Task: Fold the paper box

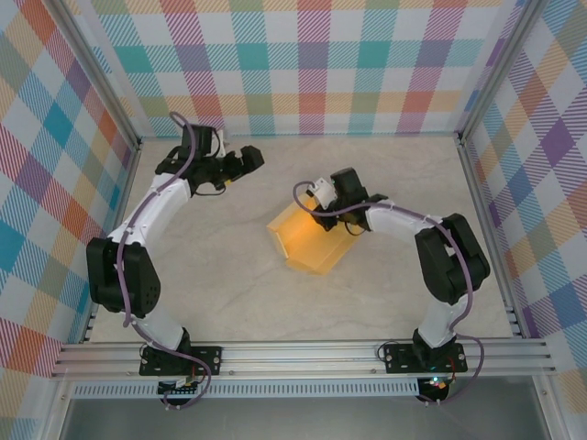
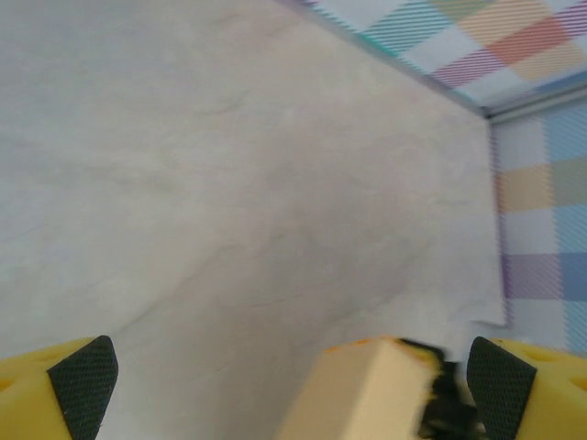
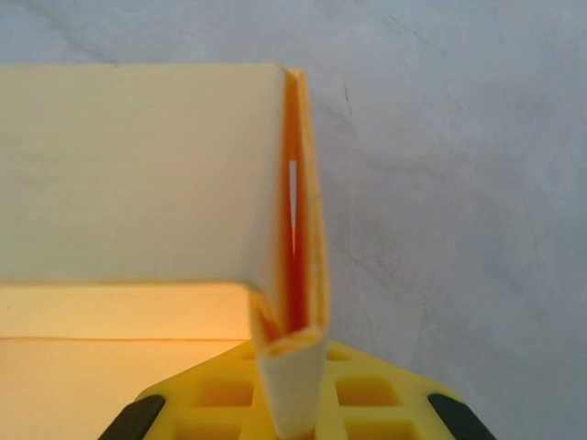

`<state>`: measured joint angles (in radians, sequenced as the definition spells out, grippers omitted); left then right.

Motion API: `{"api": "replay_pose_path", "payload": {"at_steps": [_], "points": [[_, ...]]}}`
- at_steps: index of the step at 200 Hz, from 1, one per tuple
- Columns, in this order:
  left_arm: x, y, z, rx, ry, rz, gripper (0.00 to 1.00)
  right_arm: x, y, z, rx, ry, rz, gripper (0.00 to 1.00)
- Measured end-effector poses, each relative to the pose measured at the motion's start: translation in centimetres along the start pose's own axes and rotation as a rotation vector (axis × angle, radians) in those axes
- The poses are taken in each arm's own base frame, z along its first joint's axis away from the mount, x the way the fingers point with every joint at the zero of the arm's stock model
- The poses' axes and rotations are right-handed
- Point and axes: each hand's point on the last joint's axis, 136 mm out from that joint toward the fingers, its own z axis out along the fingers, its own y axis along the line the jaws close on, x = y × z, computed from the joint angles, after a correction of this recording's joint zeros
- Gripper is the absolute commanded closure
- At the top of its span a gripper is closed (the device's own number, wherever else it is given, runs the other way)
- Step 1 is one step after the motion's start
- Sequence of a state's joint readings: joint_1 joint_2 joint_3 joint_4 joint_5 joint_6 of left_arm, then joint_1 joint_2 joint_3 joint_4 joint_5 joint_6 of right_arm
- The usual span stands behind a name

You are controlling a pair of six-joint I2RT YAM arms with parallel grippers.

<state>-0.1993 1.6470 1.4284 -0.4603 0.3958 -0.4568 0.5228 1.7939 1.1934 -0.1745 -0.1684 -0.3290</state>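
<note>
Box point(image 1: 307, 240), half-folded, lies on the counter point(image 1: 229, 275). Your right end effector point(image 3: 292, 403) pinches its doubled side wall point(image 3: 293, 229), jaws narrow. Your left end effector point(image 1: 249, 159) hangs wide apart, well left of the box. Risk: pulling one-handed could drag the box or crease the wall.

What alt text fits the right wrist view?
The right gripper pinches a doubled-over wall of the yellow box, seen edge-on and running up the middle of the frame. A pale marbled table lies behind.
</note>
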Motion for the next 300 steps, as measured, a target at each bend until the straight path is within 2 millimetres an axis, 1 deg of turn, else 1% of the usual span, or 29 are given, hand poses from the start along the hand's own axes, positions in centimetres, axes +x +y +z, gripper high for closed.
{"api": "replay_pose_path", "payload": {"at_steps": [14, 28, 42, 61, 83, 102, 120, 141, 158, 194, 217, 234, 242, 262, 272, 283, 300], "points": [[1.3, 2.2, 0.1, -0.063, 0.021, -0.022, 0.0, -1.5, -0.1, -0.6, -0.028, 0.026, -0.1, 0.88], [2.7, 3.9, 0.4, -0.105, 0.052, -0.038, 0.0, -1.8, -0.2, -0.7, -0.05, 0.078, -0.198, 0.88], [3.9, 5.0, 0.7, -0.13, 0.082, -0.043, 0.0, -0.9, -0.3, -0.5, -0.072, 0.152, -0.273, 0.88], [5.1, 6.0, 1.0, -0.151, 0.111, -0.042, 0.0, 1.3, 0.0, -0.2, -0.12, 0.271, -0.335, 0.86], [5.9, 6.6, 1.2, -0.158, 0.134, -0.035, 0.0, 3.1, 0.3, -0.7, -0.129, 0.384, -0.408, 0.84], [6.4, 6.6, 1.3, -0.15, 0.15, -0.036, 0.0, 4.1, 0.4, -1.0, -0.106, 0.479, -0.491, 0.85], [6.9, 6.5, 1.4, -0.134, 0.169, -0.043, 0.0, 5.2, 0.5, -0.4, -0.081, 0.554, -0.565, 0.84], [7.5, 6.3, 1.9, -0.107, 0.199, -0.052, 0.0, 7.0, 0.8, 0.7, -0.061, 0.618, -0.635, 0.83], [7.8, 6.4, 2.4, -0.092, 0.217, -0.059, 0.0, 7.7, 0.9, 1.1, -0.035, 0.647, -0.685, 0.79], [8.9, 6.9, 3.4, -0.08, 0.257, -0.082, 0.0, 7.2, 0.7, 2.1, 0.028, 0.654, -0.768, 0.75], [9.5, 7.2, 3.7, -0.073, 0.271, -0.092, 0.0, 6.7, 0.9, 2.4, 0.052, 0.645, -0.797, 0.67], [9.6, 7.1, 3.8, -0.065, 0.273, -0.095, 0.0, 6.4, 1.2, 2.5, 0.057, 0.636, -0.812, 0.55], [9.6, 7.1, 3.9, -0.058, 0.271, -0.094, 0.0, 6.4, 1.3, 2.4, 0.058, 0.63, -0.824, 0.53], [9.6, 6.6, 4.0, -0.027, 0.274, -0.096, 0.0, 6.4, 1.9, 1.5, 0.068, 0.612, -0.846, 0.5], [9.5, 6.1, 4.0, -0.004, 0.274, -0.097, 0.0, 5.9, 2.0, 0.8, 0.08, 0.593, -0.85, 0.49], [9.3, 5.7, 4.1, 0.019, 0.273, -0.099, 0.0, 4.9, 2.3, -0.1, 0.095, 0.558, -0.853, 0.48], [9.2, 5.1, 4.1, 0.05, 0.271, -0.096, 0.0, 2.5, 2.9, -1.9, 0.122, 0.469, -0.842, 0.46]]}}
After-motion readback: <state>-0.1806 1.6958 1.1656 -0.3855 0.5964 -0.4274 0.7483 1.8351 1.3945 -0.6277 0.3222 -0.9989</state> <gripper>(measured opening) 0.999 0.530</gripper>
